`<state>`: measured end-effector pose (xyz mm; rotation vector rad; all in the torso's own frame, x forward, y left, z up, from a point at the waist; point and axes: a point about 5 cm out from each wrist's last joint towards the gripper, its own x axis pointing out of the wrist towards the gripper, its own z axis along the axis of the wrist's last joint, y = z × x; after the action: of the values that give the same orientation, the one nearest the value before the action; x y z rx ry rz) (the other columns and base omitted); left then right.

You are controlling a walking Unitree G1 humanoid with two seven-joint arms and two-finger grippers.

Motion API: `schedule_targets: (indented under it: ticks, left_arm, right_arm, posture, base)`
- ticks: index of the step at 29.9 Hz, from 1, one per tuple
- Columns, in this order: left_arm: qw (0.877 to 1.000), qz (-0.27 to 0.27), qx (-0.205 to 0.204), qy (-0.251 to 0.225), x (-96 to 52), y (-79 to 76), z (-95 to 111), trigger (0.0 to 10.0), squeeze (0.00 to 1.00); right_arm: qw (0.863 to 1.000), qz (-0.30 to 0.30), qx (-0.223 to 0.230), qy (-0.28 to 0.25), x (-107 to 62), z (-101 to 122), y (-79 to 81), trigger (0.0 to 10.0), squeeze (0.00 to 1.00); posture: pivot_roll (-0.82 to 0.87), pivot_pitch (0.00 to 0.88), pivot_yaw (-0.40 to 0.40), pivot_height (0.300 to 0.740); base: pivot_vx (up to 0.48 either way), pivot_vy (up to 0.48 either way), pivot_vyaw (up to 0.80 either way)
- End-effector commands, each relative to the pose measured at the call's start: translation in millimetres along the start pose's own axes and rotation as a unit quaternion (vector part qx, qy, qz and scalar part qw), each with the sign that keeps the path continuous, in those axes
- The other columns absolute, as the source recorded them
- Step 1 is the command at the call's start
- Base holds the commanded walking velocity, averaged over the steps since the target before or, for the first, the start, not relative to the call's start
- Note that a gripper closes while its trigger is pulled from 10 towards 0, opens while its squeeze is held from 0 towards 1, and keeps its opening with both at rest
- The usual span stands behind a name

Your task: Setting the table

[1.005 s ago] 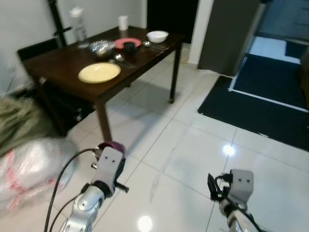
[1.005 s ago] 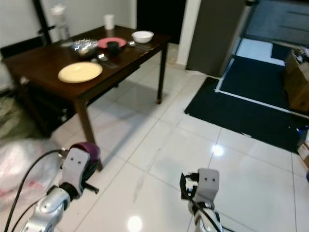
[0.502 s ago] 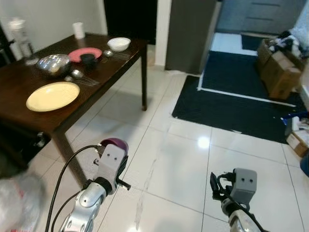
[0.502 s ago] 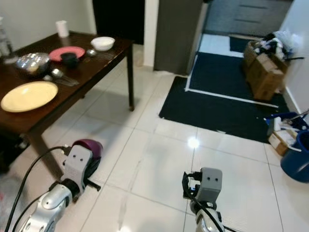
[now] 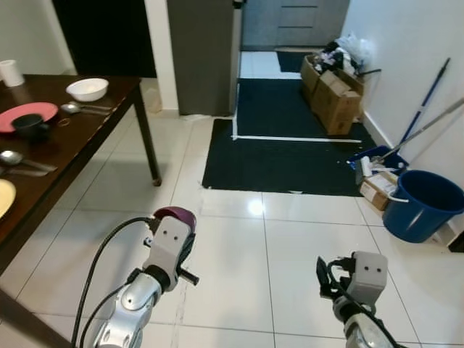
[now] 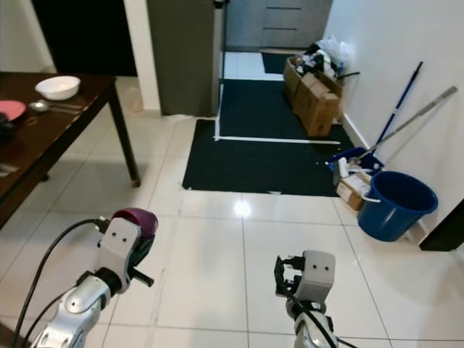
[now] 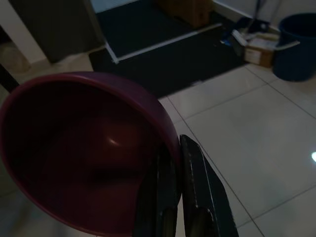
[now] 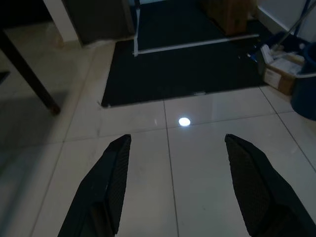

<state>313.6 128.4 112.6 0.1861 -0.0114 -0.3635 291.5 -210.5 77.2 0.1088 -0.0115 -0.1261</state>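
My left gripper [image 7: 173, 163] is shut on the rim of a purple bowl [image 7: 79, 148], held in front of me above the tiled floor; the purple bowl [image 5: 175, 215] peeks over the wrist housing in the head view. My right gripper [image 8: 175, 182] is open with nothing between its fingers, high above the tiles. The dark wooden table [image 5: 87, 123] stands at the left. On it are a white bowl [image 5: 87, 88], a red plate [image 5: 29, 114] with a black cup [image 5: 30, 125], spoons [image 5: 14, 157], a white cup [image 5: 10, 72] and the edge of a yellow plate [image 5: 3, 197].
A black mat [image 5: 283, 145] lies ahead before a grey door. Cardboard boxes [image 5: 333, 101] stand along the right wall. A blue bucket [image 5: 424, 204], mop handles [image 5: 424, 119] and a small box [image 5: 377, 190] crowd the right side. White tiles [image 5: 239, 246] stretch between table and bucket.
The camera has swung to the right: the table slid to the left edge, and the boxes, bucket and mops came into sight. Both arms keep their pose, the bowl still held.
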Motion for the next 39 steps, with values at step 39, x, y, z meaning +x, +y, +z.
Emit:
schedule_targets:
  ticks: [39]
  left_arm:
    - [0.936,0.238,0.104,-0.239,-21.7,60.4,154.2,10.0,0.0]
  right_arm:
    - [0.95,0.286,0.05,-0.118,1.2,114.2,108.6,10.0,0.0]
  posture:
    - [0.11,0.086,0.066,0.74]
  base:
    - [0.478,0.0,0.27]
